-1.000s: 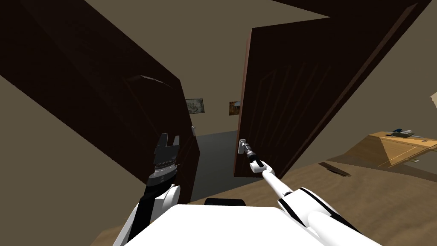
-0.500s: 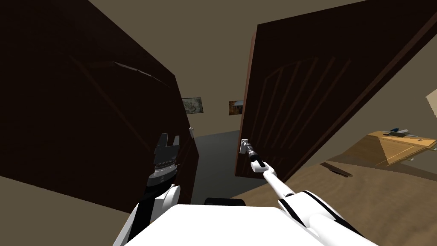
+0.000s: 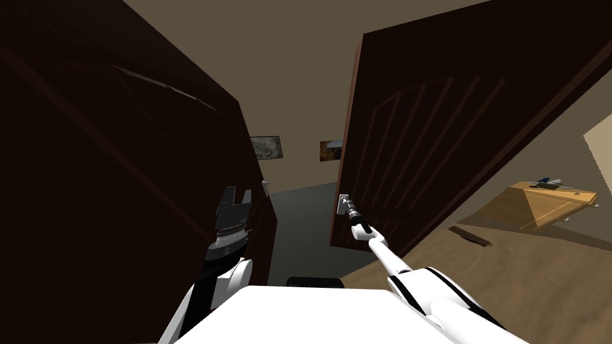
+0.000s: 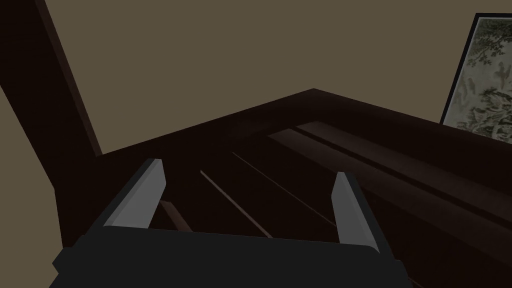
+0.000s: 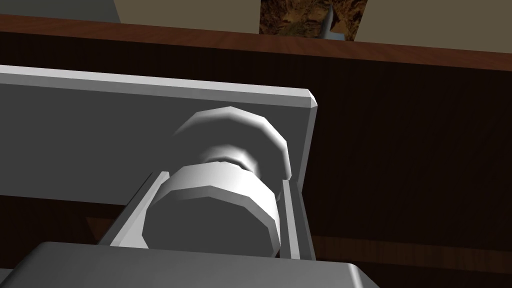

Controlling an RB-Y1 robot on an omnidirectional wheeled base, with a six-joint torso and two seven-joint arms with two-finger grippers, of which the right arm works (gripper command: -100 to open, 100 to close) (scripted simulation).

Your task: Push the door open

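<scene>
While right claw clamps the knob | left claw: spread apart

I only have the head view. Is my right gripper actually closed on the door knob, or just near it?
Observer: Closed on it. The right wrist view shows the right gripper with its fingers pressing both sides of the grey knob.
Operator: What is behind the knob?
Observer: A flat grey plate, mounted on the dark door.
Operator: And the left gripper?
Observer: The left gripper is open and empty, pointing along a dark grooved panel.
</scene>
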